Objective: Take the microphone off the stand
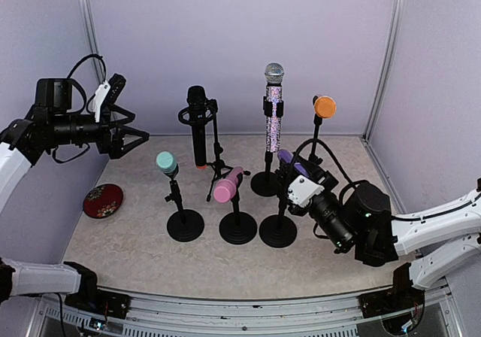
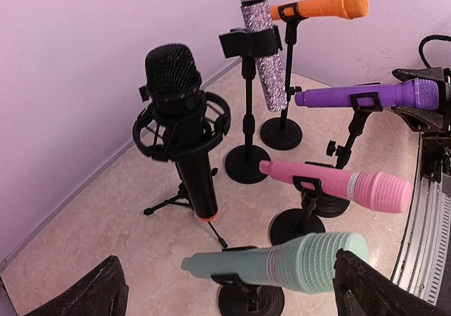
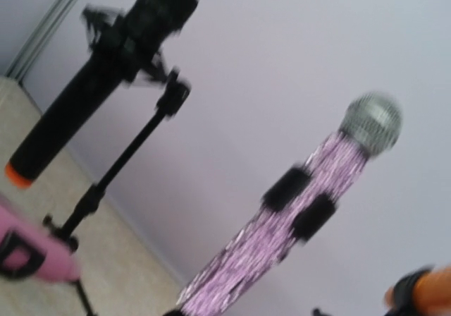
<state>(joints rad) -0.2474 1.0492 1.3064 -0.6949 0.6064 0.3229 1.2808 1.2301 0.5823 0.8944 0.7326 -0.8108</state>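
Several microphones stand in black stands on the table: teal [image 1: 166, 162], pink [image 1: 228, 185], purple [image 1: 289, 159], orange [image 1: 325, 107], glittery lilac [image 1: 273, 111] and black in a shock mount [image 1: 198, 126]. My left gripper [image 1: 139, 135] is open and empty, raised left of them; in its wrist view the teal microphone [image 2: 282, 263] lies just ahead of the gripper [image 2: 225, 288]. My right gripper [image 1: 299, 173] is at the head of the purple microphone [image 2: 359, 96], which sits in its clip. Its jaws stand on either side of the head and grip it.
A red round dish [image 1: 103, 200] lies at the table's left edge. Lilac walls enclose the back and sides. The right wrist view is blurred and shows the glittery microphone [image 3: 282, 231] and the black one [image 3: 91, 90], not its own fingers.
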